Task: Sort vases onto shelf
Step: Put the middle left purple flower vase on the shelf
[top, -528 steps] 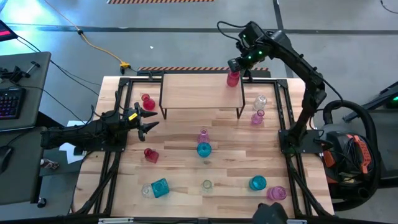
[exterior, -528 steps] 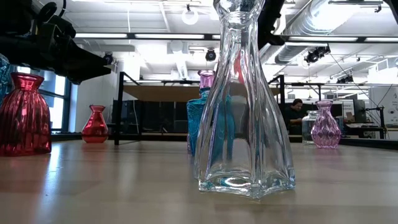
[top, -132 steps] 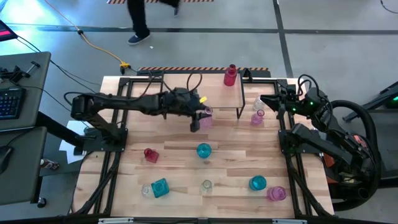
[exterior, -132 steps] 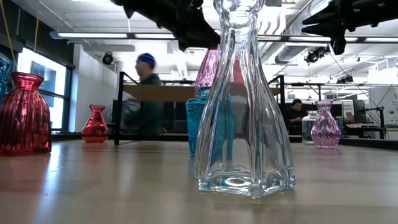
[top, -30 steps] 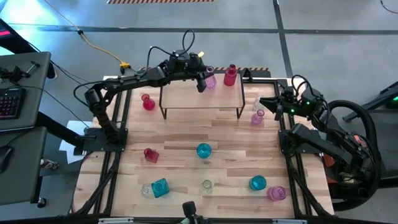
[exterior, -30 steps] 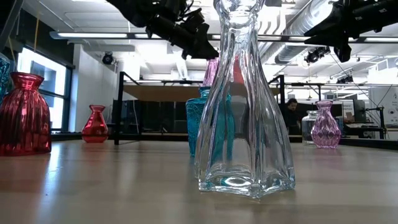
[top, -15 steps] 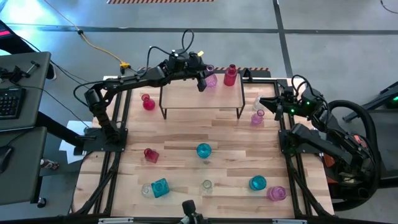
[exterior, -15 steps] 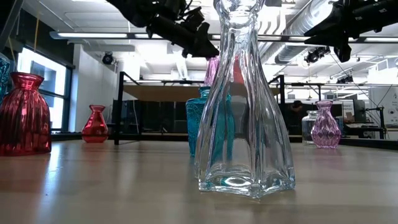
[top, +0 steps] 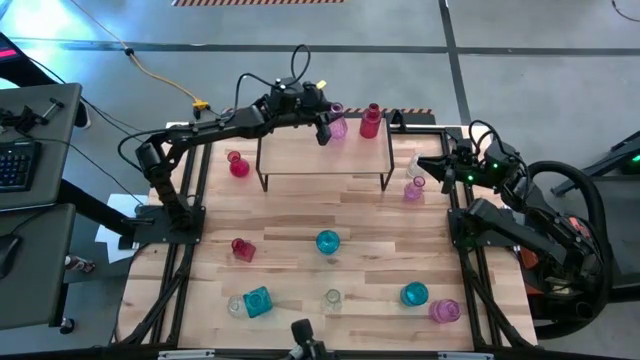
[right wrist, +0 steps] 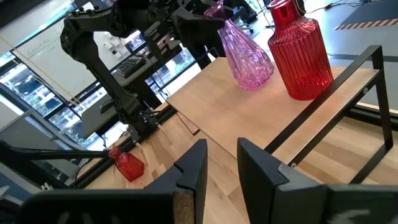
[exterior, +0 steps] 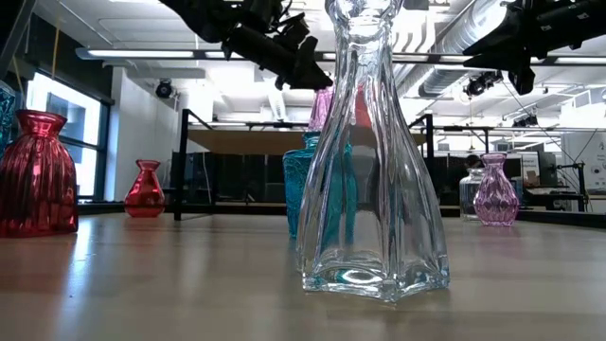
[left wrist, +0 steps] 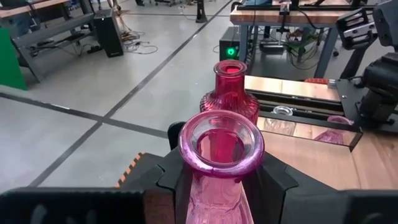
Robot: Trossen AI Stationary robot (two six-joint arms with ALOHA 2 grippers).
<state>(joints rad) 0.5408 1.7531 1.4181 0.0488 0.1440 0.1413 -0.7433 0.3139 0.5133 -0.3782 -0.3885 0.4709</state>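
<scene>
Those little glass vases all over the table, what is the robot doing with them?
It is moving them onto the shelf. The left gripper holds a pink vase by its neck at the shelf's back edge, beside a red vase already standing there. The right gripper waits empty by the table's right edge, near a clear vase and a pink one. Red, teal and clear vases are spread over the tabletop.
</scene>
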